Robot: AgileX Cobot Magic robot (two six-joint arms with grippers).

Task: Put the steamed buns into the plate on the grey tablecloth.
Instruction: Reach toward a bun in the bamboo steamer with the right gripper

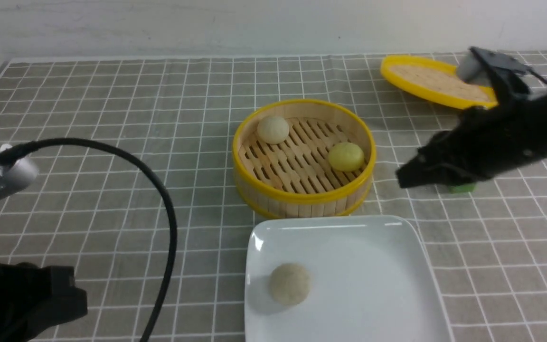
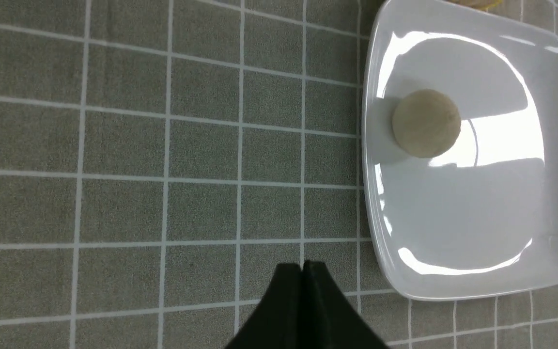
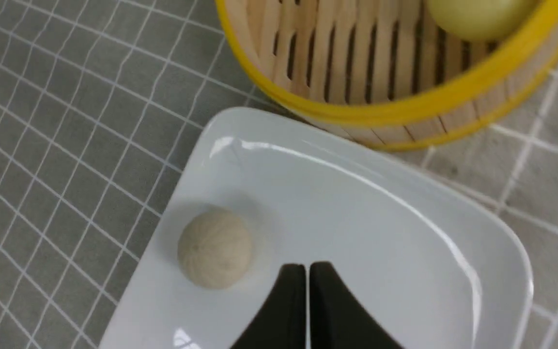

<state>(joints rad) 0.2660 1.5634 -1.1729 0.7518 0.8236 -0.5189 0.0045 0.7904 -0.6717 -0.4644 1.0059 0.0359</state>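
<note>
One pale bun (image 1: pixel 289 283) sits in the plate (image 1: pixel 373 266); two wait in the steamer (image 1: pixel 302 195). My left claw (image 2: pixel 303 265) and right claw (image 3: pixel 307 266) press together, empty — the right must spread over the yellow bun (image 1: pixel 346 156).

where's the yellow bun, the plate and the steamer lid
yellow bun (image 1: pixel 346 156), front view, middle of its dome
plate (image 1: pixel 373 275), front view, bare white inside
steamer lid (image 1: pixel 432 80), front view, woven centre

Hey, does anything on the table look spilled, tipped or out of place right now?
Nothing is spilled or damaged. The one stray is a green block right of the steamer, mostly hidden under the right arm; it matches nothing else here.
</note>
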